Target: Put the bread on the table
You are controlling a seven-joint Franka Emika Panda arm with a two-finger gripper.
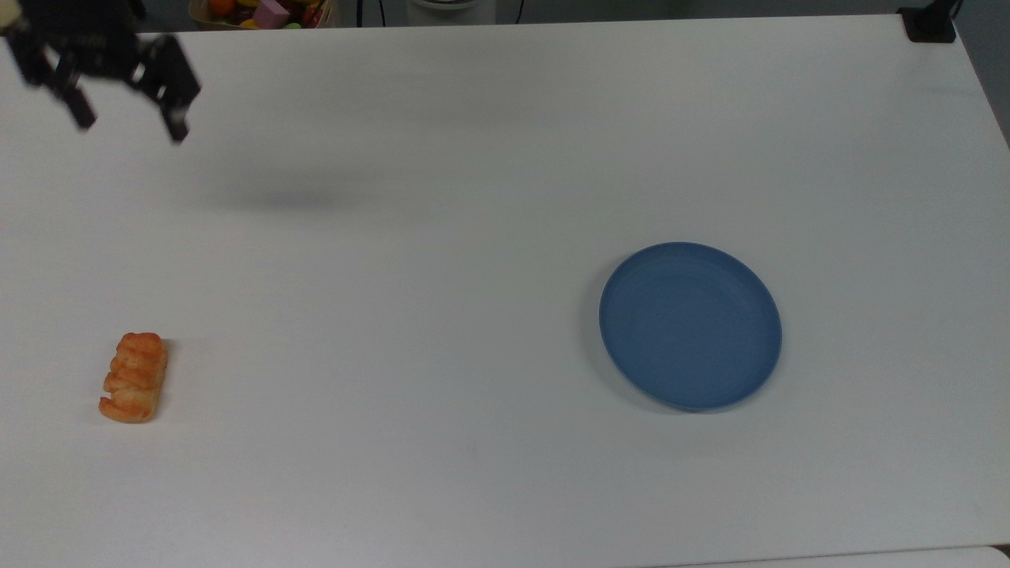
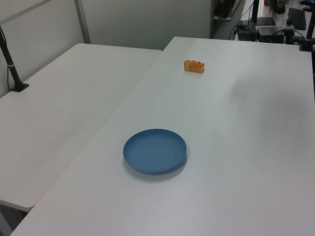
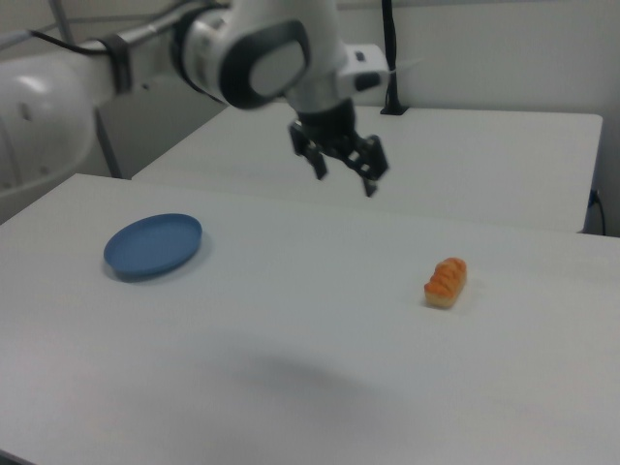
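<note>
The bread (image 1: 133, 377), a small golden-orange ridged roll, lies flat on the white table (image 1: 473, 237) near the top view's left edge. It also lies on the table (image 2: 246, 137) as the bread (image 2: 194, 66) at the far end in the left view, and as the bread (image 3: 446, 281) on the right view's right. My gripper (image 1: 126, 114) hangs open and empty high above the table at the top view's upper left, well away from the bread. In the right view the gripper (image 3: 344, 174) hovers above and to the left of the bread.
A round blue plate (image 1: 690, 325) sits empty on the table right of centre in the top view, and shows as the plate (image 2: 155, 151) and the plate (image 3: 154, 244). A second white table (image 2: 69, 108) adjoins on the left view's left. A black clamp (image 1: 929, 24) sits at the far corner.
</note>
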